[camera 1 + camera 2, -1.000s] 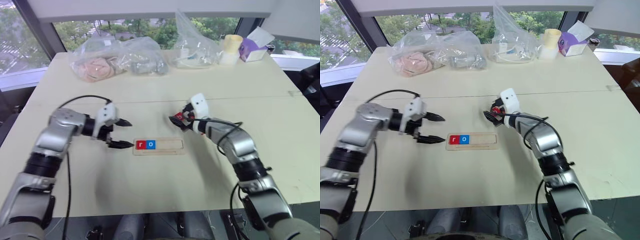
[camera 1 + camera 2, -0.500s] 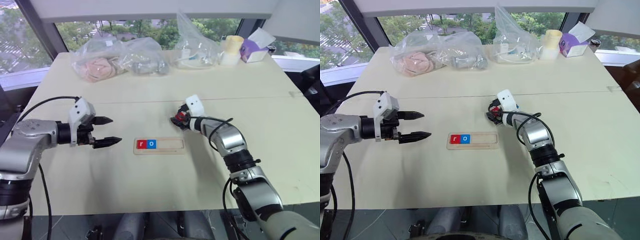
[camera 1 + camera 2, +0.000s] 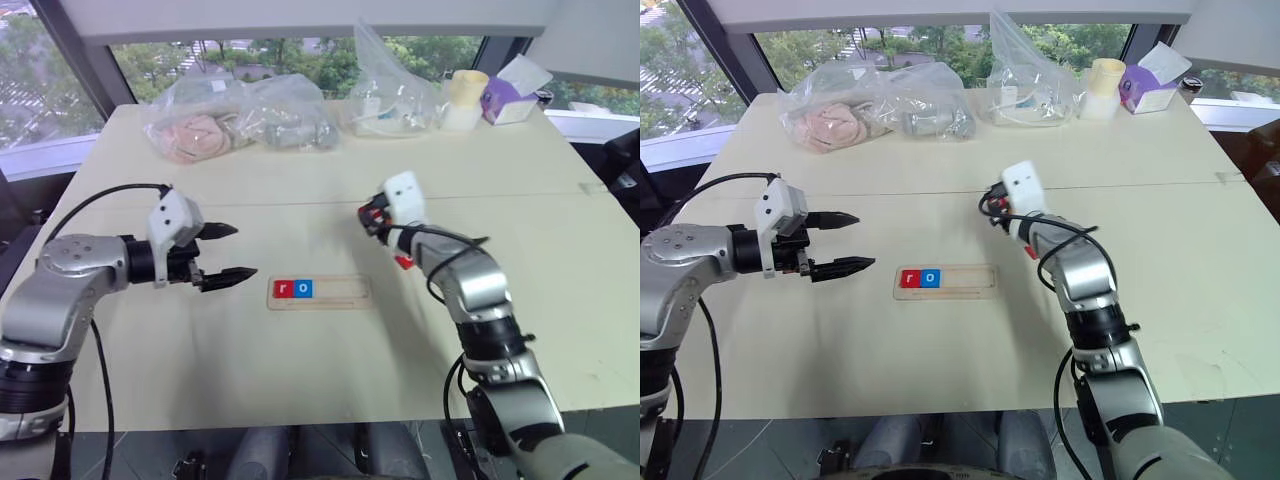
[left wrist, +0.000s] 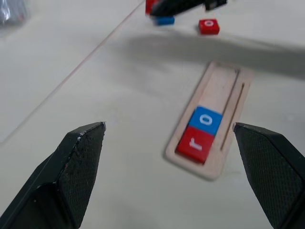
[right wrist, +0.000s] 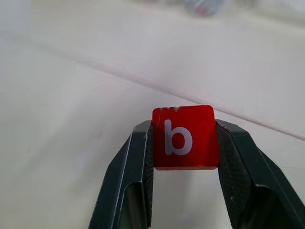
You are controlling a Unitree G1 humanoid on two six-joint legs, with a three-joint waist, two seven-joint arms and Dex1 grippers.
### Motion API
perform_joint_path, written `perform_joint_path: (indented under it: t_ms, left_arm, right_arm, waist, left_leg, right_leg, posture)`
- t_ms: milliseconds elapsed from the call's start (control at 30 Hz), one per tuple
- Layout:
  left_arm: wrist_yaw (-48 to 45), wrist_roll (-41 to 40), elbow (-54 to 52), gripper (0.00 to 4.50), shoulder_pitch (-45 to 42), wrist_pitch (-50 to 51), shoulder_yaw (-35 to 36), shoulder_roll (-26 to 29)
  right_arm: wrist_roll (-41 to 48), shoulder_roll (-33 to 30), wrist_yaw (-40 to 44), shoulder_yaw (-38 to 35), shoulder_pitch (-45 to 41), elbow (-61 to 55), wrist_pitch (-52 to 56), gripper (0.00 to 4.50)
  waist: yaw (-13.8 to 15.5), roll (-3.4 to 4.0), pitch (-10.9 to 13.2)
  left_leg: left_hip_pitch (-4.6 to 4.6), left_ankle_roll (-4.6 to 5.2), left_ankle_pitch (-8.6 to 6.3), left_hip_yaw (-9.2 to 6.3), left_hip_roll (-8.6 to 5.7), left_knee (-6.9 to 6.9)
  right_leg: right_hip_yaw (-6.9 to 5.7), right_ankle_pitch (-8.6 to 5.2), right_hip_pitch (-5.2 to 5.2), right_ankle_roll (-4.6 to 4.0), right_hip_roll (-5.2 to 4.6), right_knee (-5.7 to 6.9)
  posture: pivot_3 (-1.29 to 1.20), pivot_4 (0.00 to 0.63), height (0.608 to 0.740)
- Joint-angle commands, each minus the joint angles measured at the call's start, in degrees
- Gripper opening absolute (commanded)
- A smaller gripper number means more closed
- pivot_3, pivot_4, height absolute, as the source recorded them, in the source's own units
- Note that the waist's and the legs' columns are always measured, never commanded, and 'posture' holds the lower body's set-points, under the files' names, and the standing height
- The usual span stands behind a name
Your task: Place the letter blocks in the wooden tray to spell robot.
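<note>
Right tool [image 5: 183,143] pinches the red b block [image 5: 185,137]; left tool [image 3: 228,252] spread, level.

Left end effector [image 3: 232,252] gapes wide; right end effector [image 5: 183,138] is clamped.

The wooden tray [image 3: 318,292] lies on the bench [image 3: 300,370] between the two arms. The r block [image 3: 283,289] and o block [image 3: 303,289] sit side by side in its left end. Behind the tray, the right gripper [image 5: 183,138] holds the b block [image 5: 184,137] above the bench. Plastic bags [image 3: 240,120] line the far edge.
</note>
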Motion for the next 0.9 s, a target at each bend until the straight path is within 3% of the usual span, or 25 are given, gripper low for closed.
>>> perform_joint_path:
  t_ms: [33,267,667,700,733,800,867,900]
  left_arm:
    - [-0.43,0.01,-0.86,4.5,0.25,-2.02,0.36,1.16]
    - [-0.43,0.44,1.46,4.5,-1.82,-3.82,-2.47,0.01]
    - [-2.8,4.17,7.44,4.5,-5.86,-9.31,-7.46,-0.04]
    - [-2.98,4.68,7.98,4.5,-6.1,-9.96,-7.66,0.19]
    - [-3.21,4.76,8.61,4.5,-6.4,-10.11,-7.43,0.44]
    - [-3.58,4.74,9.49,4.5,-6.74,-10.11,-6.97,0.71]
    - [-4.02,4.78,9.7,4.5,-6.63,-10.06,-6.87,0.96]
    - [-4.17,4.81,9.78,4.5,-6.64,-10.1,-6.89,1.01]
  right_arm:
    - [0.95,1.72,-4.01,-5.9,7.08,-16.99,14.58,1.21]
    - [-1.96,11.82,-10.61,-12.12,12.93,-37.22,35.82,1.21]
    - [-1.28,18.17,-12.13,-10.04,17.3,-35.75,36.51,1.21]
    - [-1.47,18.12,-12.43,-9.94,17.14,-35.35,36.51,2.23]
    - [-1.3,18.39,-12.38,-9.99,16.91,-35.1,36.51,2.57]
    - [-1.04,18.51,-12.24,-10.26,16.74,-34.86,36.51,3.75]
    - [-0.7,17.9,-11.68,-10.83,16.85,-34.99,36.51,4.47]
    - [-0.61,17.73,-11.54,-10.97,16.85,-35.0,36.51,4.47]
  waist:
    - [0.12,0.01,0.0]
    - [-0.23,0.04,0.0]
    - [-0.19,0.05,0.0]
    - [-0.25,0.05,0.0]
    - [-0.27,0.05,0.0]
    - [-0.23,0.05,0.0]
    - [-0.23,0.05,0.0]
    - [-0.23,0.05,0.0]
  left_leg:
    - [-0.04,0.0,0.0,0.01,0.0,-0.03]
    - [-0.04,0.0,0.01,0.11,0.09,0.08]
    - [-0.04,-0.02,0.02,0.22,0.15,0.05]
    - [-0.03,-0.02,0.02,0.22,0.16,0.05]
    - [-0.03,-0.02,0.02,0.22,0.16,0.05]
    - [-0.03,-0.02,0.02,0.22,0.18,0.04]
    - [-0.03,-0.02,0.02,0.22,0.18,0.04]
    - [-0.03,-0.02,0.02,0.23,0.17,0.03]
  right_leg:
    - [0.03,0.0,-0.06,-0.01,0.0,0.0]
    - [0.38,0.06,-0.29,-0.2,0.29,0.03]
    - [0.57,0.13,-0.38,-0.28,0.43,0.01]
    - [0.57,0.12,-0.39,-0.29,0.44,0.01]
    - [0.57,0.12,-0.4,-0.29,0.45,0.01]
    - [0.57,0.13,-0.41,-0.29,0.46,0.01]
    - [0.57,0.13,-0.41,-0.29,0.46,0.01]
    - [0.57,0.13,-0.41,-0.28,0.46,0.01]
  posture:
    - [0.0,0.15,0.74]
    - [0.0,0.15,0.74]
    - [0.0,0.15,0.74]
    - [0.0,0.15,0.74]
    - [0.0,0.15,0.74]
    - [0.0,0.15,0.74]
    - [0.0,0.15,0.74]
    - [0.0,0.15,0.74]
